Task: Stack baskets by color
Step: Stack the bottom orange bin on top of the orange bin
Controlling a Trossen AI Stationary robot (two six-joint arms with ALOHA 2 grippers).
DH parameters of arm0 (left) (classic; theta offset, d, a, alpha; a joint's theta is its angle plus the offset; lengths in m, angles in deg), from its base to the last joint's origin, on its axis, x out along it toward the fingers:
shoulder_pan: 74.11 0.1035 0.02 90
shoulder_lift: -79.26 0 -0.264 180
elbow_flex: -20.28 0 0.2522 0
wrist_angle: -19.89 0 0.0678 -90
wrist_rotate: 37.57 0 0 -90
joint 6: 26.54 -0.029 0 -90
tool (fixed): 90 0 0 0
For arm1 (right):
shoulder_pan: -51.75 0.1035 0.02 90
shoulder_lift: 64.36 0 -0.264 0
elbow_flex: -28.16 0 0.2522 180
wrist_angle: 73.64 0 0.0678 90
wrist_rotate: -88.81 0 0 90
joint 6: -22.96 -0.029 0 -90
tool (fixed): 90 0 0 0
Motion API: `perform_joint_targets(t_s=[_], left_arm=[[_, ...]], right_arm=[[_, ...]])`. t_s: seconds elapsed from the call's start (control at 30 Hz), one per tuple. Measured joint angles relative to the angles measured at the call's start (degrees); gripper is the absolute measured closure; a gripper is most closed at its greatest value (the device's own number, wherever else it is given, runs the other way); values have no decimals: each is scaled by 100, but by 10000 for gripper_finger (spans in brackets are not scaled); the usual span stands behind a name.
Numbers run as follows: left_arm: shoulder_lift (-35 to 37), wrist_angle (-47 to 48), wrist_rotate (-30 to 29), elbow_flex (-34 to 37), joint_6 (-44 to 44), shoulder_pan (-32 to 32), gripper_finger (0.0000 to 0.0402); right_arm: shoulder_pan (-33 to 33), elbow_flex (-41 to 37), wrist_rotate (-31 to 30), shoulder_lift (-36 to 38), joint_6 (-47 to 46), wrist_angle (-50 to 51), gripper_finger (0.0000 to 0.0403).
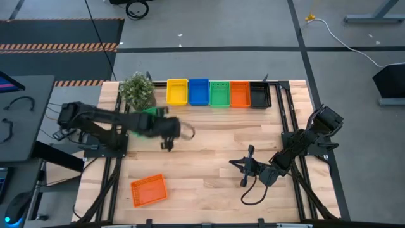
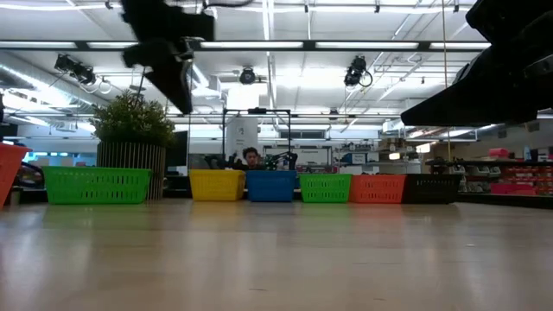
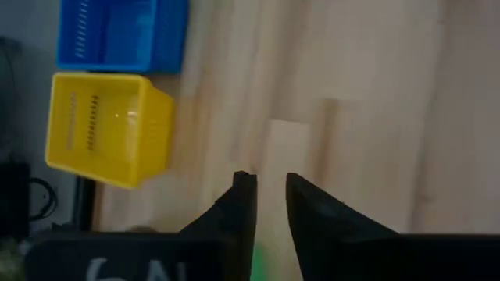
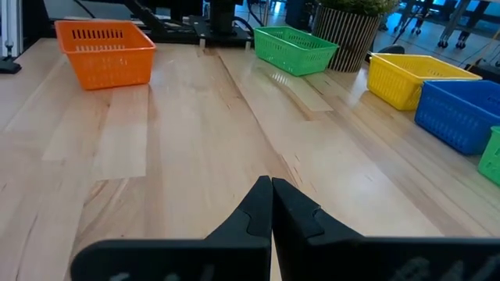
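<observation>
Five baskets (image 1: 218, 93) line the table's (image 1: 209, 183) far edge, right of the plant (image 1: 137, 89).

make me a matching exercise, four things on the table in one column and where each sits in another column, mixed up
Things:
1. loose orange basket
2. loose green basket
3. black basket
4. yellow basket

Places:
A. right end of the row at the table's far edge
B. alone near the table's front left corner
C. left end of that row, next to the blue basket
D. beside the potted plant, partly under the left arm

Pairs: 1-B, 2-D, 3-A, 4-C
</observation>
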Motion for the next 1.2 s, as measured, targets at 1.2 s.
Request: perform_joint_targets(t_s=[1.2], left_arm=[[-619,-2478,281,1698,3415,-3211,395]], right_arm=[[-841,-1,1013,-5,89,-586,398]])
